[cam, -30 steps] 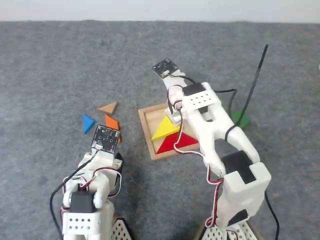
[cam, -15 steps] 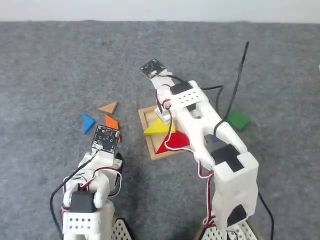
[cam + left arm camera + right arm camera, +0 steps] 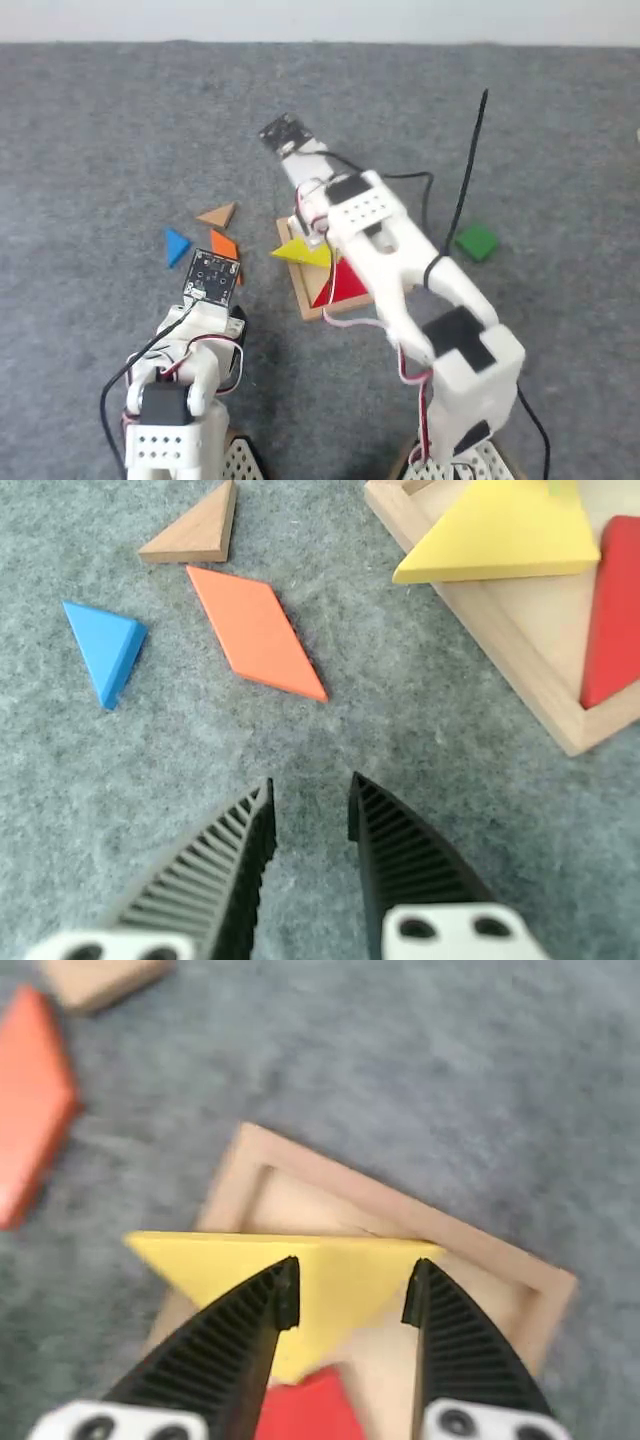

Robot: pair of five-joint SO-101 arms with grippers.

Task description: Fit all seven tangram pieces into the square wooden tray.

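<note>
Swung leftward, the right gripper [image 3: 350, 1282] is half open above the yellow triangle [image 3: 298, 253] over the rim of the tray [image 3: 318, 312]; the left gripper [image 3: 310, 788] hangs barely parted.

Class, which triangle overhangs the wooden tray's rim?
The yellow triangle: its corner juts past the square wooden tray's rim. The red triangle lies inside; the blue triangle and wooden triangle lie on the carpet.

This looks like a robotics lab bench [image 3: 100, 130]: plain grey felt covers it, and a bare white wall [image 3: 320, 20] runs behind. My right arm [image 3: 400, 260] and left arm [image 3: 180, 390] are white printed shells with exposed servos and loose cables [image 3: 469, 170].
</note>
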